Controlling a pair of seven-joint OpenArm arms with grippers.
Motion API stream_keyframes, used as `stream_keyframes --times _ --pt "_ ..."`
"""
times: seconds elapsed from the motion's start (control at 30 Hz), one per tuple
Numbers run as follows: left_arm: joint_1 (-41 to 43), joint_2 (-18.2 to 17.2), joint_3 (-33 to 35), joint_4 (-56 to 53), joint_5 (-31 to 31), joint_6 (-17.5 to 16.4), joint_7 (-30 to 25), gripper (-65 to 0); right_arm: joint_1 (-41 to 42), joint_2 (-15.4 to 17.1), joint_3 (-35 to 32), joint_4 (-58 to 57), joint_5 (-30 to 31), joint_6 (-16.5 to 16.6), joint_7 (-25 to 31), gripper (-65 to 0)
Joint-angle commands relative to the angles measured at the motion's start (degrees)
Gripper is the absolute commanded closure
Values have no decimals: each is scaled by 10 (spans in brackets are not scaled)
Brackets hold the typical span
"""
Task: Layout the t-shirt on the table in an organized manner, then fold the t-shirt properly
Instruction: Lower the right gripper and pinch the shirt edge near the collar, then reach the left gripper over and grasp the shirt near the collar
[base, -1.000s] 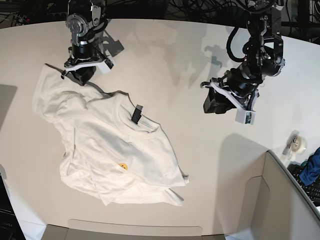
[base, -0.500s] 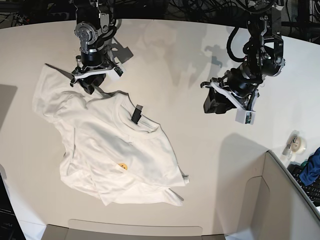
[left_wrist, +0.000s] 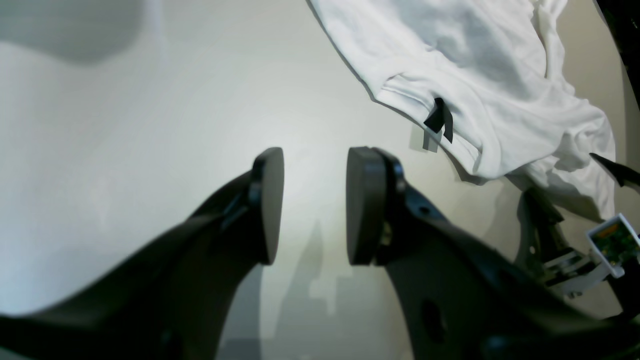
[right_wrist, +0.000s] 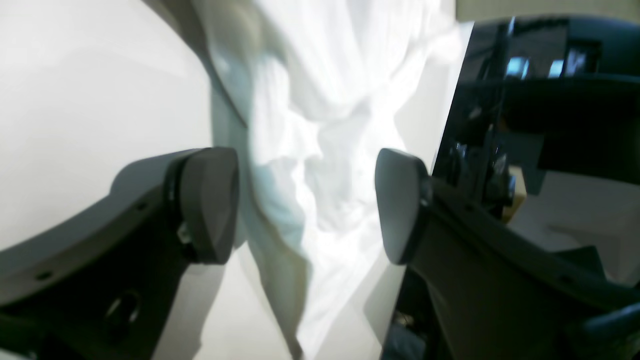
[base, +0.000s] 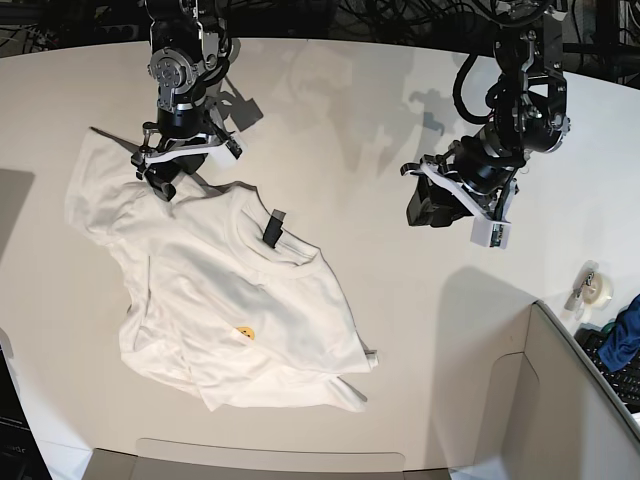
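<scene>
1. The counter (base: 330, 110), a broad off-white matte top with a curved far edge, has plenty of bare room on the left arm's side for spreading the shirt flat.
2. The t-shirt (base: 215, 290) lies crumpled toward the right arm's side, emblem side up and hem bunched at the near edge; it is not yet laid out.
3. The right gripper (base: 165, 175) hangs over the bunched sleeve cloth, jaws spread wide with nothing between them. To do this step well, it probably should pinch a single layer at the sleeve edge and draw it outward.
4. The left gripper (left_wrist: 312, 205) hovers over bare counter, well apart from the shirt, jaws partly open and empty.
5. The dark neck label (base: 273, 229) marks the collar, a good guide for squaring up.
</scene>
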Motion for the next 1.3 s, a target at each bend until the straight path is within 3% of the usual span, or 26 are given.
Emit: stream_keyframes --times 0.0,0.17,0.37,0.43,0.5,0.57,0.6,0.87,1.03,1.27 --pt "-5 -5 -5 7 -7 -2 -9 -211 2 2 2 1 0 20 -15 -428" --pt "-5 -4 -5 7 -7 -2 -8 -211 22 2 -1 -1 0 23 -47 -428" --pt "-5 -5 -5 7 -6 -2 -8 -211 38 2 -1 -9 0 65 -67 -414" --pt "-5 -5 -5 6 -4 -2 -8 -211 35 2 -2 -9 0 68 -66 -338" --pt "-6 -5 -5 1 -4 -2 -8 -211 33 1 -2 -9 0 68 -64 -202" --pt "-9 -4 -5 -14 -5 -2 -9 -211 32 -1 -2 -9 0 68 -66 -25" --pt "-10 -4 -5 -26 -6 -2 -9 -211 29 -2 -2 -9 0 67 -66 0" --pt "-124 23 -15 -206 -17 -2 -9 -221 1 -2 -2 -6 -3 67 -65 0" --pt "-206 26 -16 -312 -116 -2 4 -290 -10 -2 -2 -4 -3 67 -64 0" --pt "-288 40 -12 -486 -260 -2 15 -290 -15 -2 -2 -4 -4 66 -63 0"
